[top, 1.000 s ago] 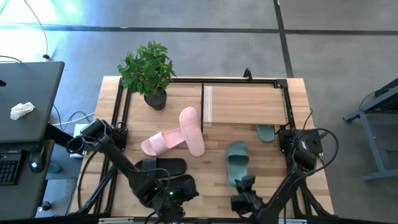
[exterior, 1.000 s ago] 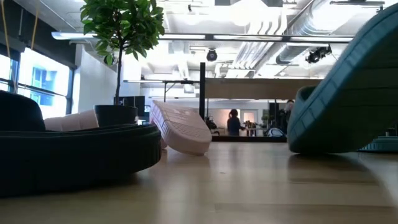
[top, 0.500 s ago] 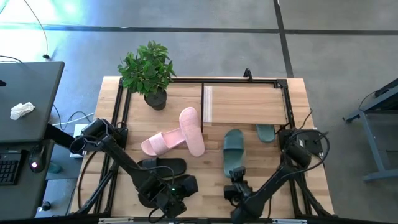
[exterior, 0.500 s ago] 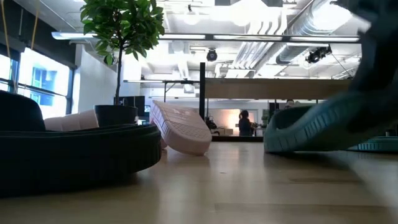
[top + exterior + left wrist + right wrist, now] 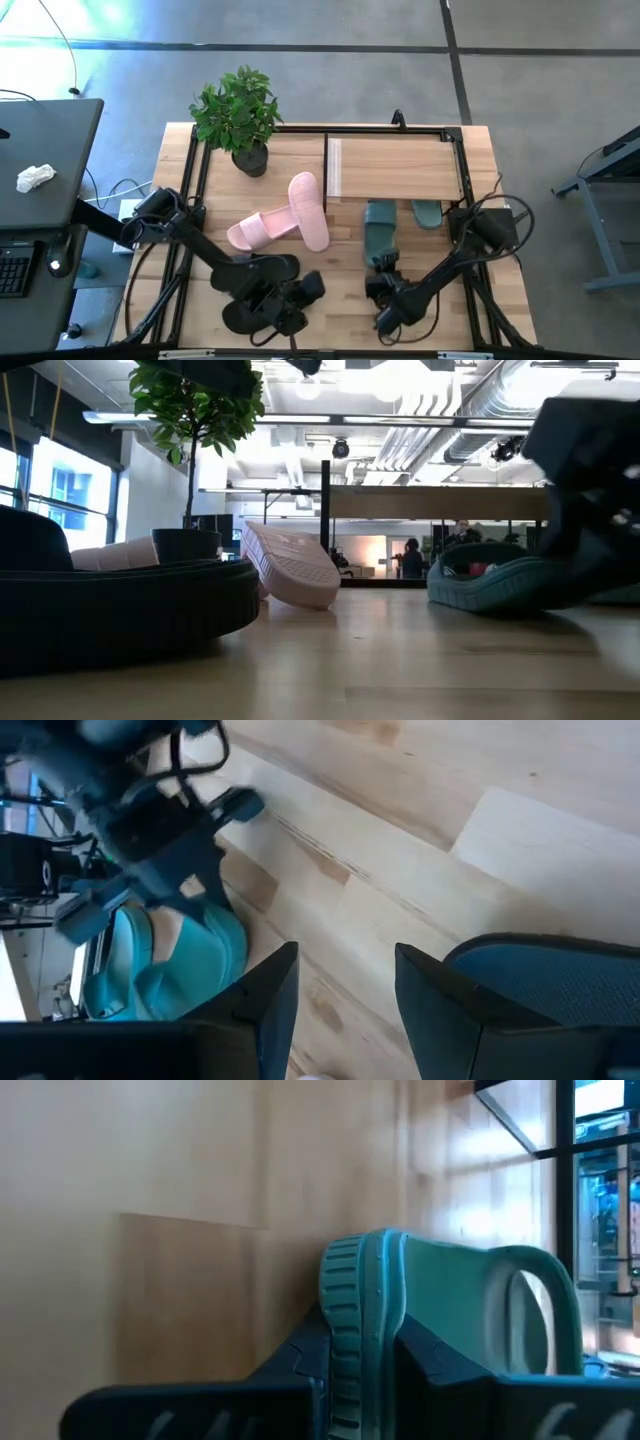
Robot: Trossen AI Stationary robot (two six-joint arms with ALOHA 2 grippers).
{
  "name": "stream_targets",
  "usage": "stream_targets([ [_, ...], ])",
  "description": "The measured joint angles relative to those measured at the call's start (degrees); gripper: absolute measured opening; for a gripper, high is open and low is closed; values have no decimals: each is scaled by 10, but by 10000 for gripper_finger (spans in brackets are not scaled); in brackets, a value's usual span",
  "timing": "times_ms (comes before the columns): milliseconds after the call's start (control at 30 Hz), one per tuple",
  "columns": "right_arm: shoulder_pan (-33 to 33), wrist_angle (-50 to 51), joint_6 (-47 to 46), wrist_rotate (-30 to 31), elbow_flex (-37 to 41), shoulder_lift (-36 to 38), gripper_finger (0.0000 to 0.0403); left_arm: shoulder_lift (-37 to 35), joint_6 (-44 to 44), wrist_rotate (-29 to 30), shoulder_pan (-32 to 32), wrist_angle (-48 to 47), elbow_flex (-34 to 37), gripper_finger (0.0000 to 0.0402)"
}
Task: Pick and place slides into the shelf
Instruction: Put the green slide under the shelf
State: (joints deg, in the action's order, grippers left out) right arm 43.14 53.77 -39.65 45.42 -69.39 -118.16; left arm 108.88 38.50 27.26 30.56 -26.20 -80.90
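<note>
The right wrist view shows the grip most closely: the right gripper (image 5: 362,1380) has its jaws nearly closed, pinching the heel rim of a dark green slide (image 5: 380,232). From above, that slide lies on the worktop (image 5: 440,295), toe at the shelf (image 5: 395,167) front edge. The left gripper (image 5: 345,985), jaws parted and empty, hovers over a black slide (image 5: 262,266) near the worktop's front edge.

You will find no legible text, label, brand, number or sign in any of the four views, neither on the table nor in the room behind.
</note>
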Motion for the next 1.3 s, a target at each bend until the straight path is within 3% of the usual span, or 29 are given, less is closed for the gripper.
stream_targets([
  [267,-40,-133,40,0,143,104,27,0,1,-9,-19,2,0,150],
  [567,-79,-163,57,-9,227,162,27,0,7,-13,-30,3,0,150],
  [800,-110,-241,113,-9,261,179,27,0,5,-15,-48,8,0,150],
  [1100,-123,-247,116,-11,277,187,28,0,0,-42,-58,14,0,150],
  [1300,-117,-244,88,13,280,185,90,0,0,-45,-58,15,0,150],
])
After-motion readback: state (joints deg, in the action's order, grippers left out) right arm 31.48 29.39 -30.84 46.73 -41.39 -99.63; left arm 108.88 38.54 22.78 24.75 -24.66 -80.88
